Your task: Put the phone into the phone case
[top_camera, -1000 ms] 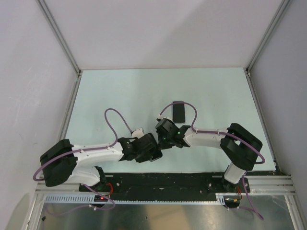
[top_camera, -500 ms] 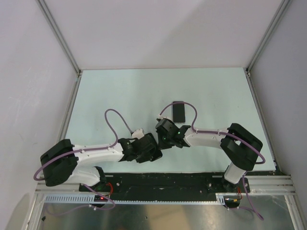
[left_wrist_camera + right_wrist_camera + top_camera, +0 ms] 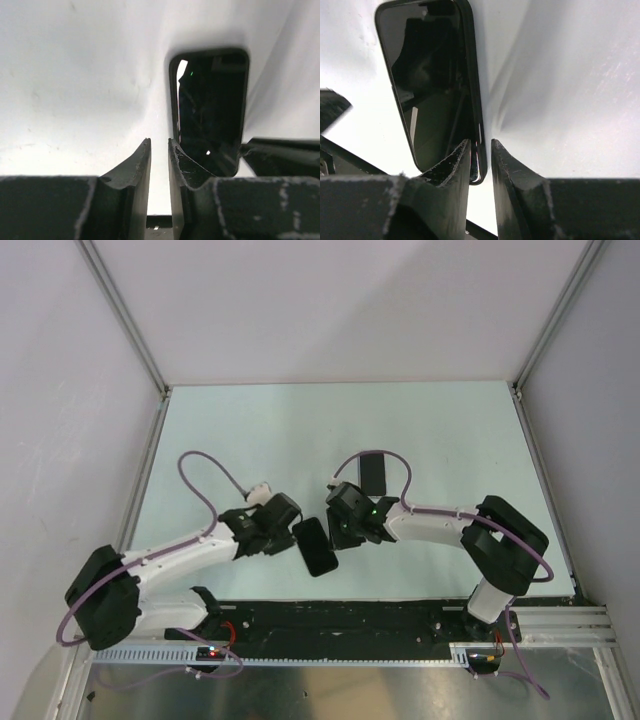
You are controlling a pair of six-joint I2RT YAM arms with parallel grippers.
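Observation:
The phone (image 3: 317,546) lies flat and screen up on the pale table, between my two grippers. A black case rim (image 3: 473,75) runs round its glossy screen (image 3: 427,85). My left gripper (image 3: 296,531) sits just left of it, jaws a narrow gap apart with only table between them (image 3: 159,142); the phone (image 3: 215,110) lies ahead and to their right. My right gripper (image 3: 335,527) is at the phone's near right corner, jaws slightly apart (image 3: 480,142), and that corner shows under the left fingertip (image 3: 462,150). Nothing is gripped.
A second flat black rectangle (image 3: 373,474) lies farther back on the table, partly crossed by the right arm's purple cable (image 3: 398,468); I cannot tell what it is. Grey walls close in the sides and back. The table's near edge (image 3: 380,598) runs just in front of the phone.
The left arm has swung left and back, uncovering the phone that both grippers hid. The right jaws have parted a little. The right arm has barely moved.

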